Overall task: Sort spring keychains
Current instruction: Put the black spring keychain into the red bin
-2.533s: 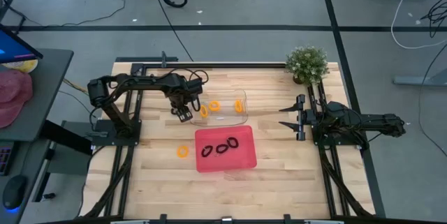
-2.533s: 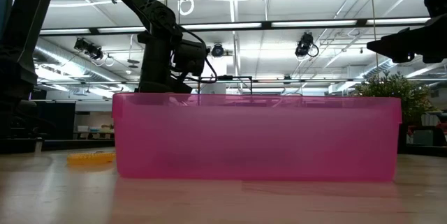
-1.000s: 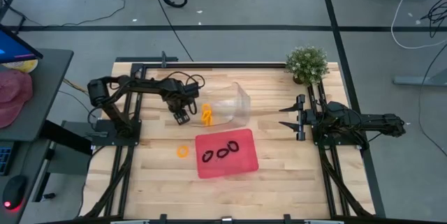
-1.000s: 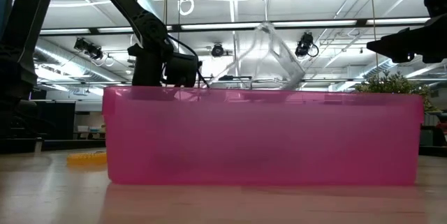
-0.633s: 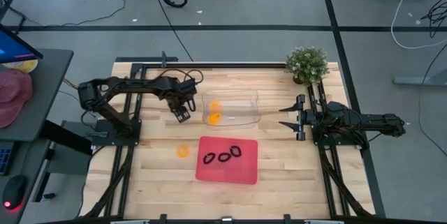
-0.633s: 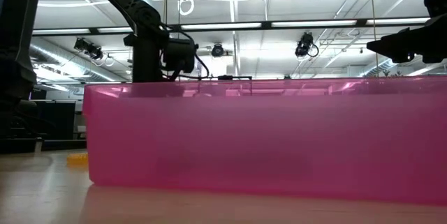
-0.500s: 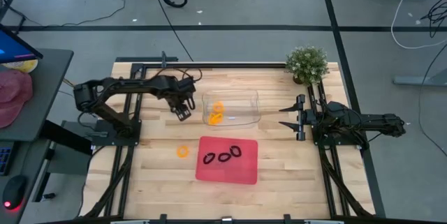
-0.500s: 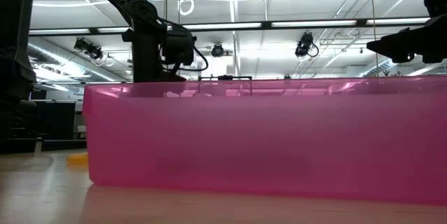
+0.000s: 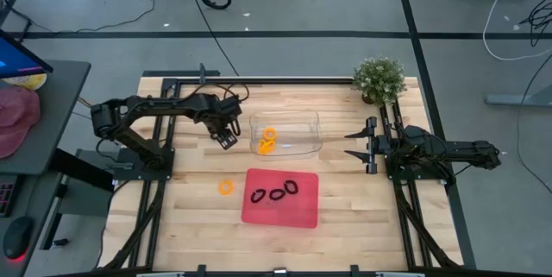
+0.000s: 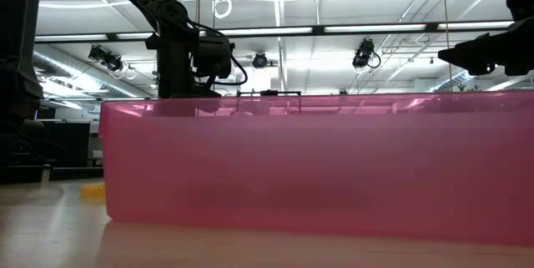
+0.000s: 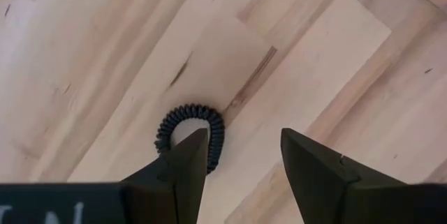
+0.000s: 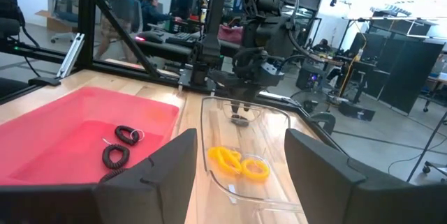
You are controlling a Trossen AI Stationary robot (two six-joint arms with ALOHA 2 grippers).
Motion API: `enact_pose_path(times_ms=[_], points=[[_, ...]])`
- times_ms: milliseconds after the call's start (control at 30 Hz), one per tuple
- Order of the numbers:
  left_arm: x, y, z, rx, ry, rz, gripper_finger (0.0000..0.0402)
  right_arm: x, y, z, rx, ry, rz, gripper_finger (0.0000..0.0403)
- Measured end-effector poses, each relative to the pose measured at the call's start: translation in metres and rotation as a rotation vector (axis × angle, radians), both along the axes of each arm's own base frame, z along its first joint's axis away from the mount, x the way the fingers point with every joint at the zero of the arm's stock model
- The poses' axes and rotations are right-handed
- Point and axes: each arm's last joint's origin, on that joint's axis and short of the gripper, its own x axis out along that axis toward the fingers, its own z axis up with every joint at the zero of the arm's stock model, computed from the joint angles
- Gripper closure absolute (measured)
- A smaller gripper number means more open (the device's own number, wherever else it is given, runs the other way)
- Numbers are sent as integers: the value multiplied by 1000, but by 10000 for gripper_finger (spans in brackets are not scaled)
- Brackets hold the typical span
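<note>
The left hand (image 9: 226, 137) hovers over the desk (image 9: 345, 199) toward its back-left part, just beside the clear tray (image 9: 304, 146), its fingers partly spread and empty, and a black keychain (image 11: 190, 132) lies flat on the wood right under one fingertip (image 11: 187, 155). To take it cleanly, I'd shift sideways until the coil sits between both fingers, come straight down, then close and carry it to the pink tray (image 9: 280, 215) with the three black ones (image 9: 273, 194). The right hand (image 9: 368, 146) waits open near the right edge, holding nothing; one orange keychain (image 9: 226, 187) lies loose left of the pink tray, though whether any more hide behind it I can't say.

Pink tray (image 10: 317, 168) before dark arm (image 10: 179, 42)
</note>
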Motion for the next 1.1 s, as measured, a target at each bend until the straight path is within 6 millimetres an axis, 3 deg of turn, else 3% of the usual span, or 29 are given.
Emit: enact_pose_path(times_ms=[700,933,1100], points=[[-5,-3,-2,-40,56,-3,213,0,0,0,0,0,0,181],[-9,-5,-26,-62,111,-12,213,0,0,0,0,0,0,181],[-14,-5,-44,-40,59,-29,213,0,0,0,0,0,1,181]])
